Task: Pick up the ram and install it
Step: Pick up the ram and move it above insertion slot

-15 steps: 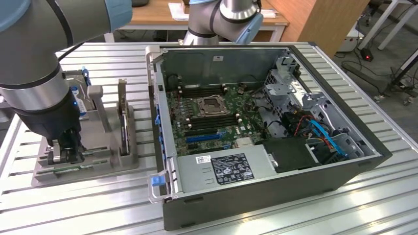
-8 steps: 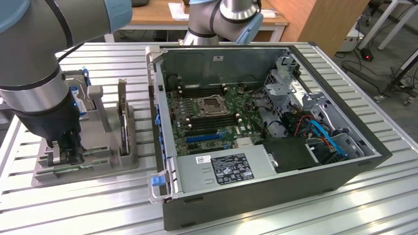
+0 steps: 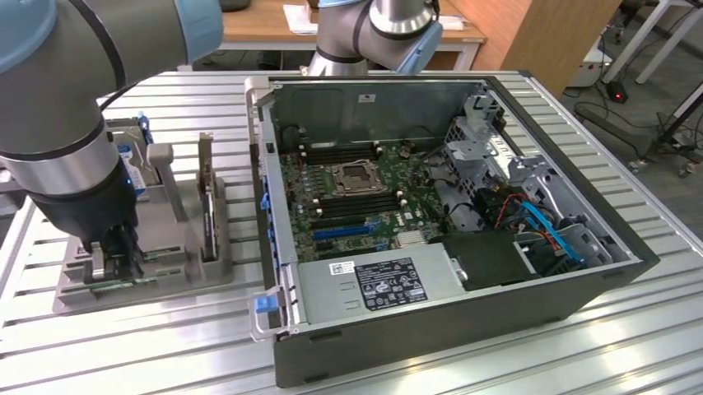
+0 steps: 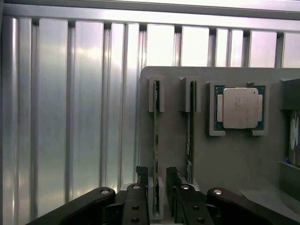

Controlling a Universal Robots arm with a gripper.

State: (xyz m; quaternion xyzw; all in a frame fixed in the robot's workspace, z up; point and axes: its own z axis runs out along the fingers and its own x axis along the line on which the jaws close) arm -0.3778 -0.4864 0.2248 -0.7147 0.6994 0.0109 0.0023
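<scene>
Green ram [image 4: 155,140] stands edge-on in gray holder [image 4: 234,159] btwn jaws (spread, not clamping yet).

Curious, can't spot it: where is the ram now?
The ram stands on edge in the grey holder, at the exterior view's left of the computer case, straddled by the gripper, beside a second stick.

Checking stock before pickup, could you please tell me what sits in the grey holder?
In the holder, the ram stands on edge between the open gripper's fingers, a second stick beside it, then a processor. The gripper hides both sticks' near ends.
</scene>
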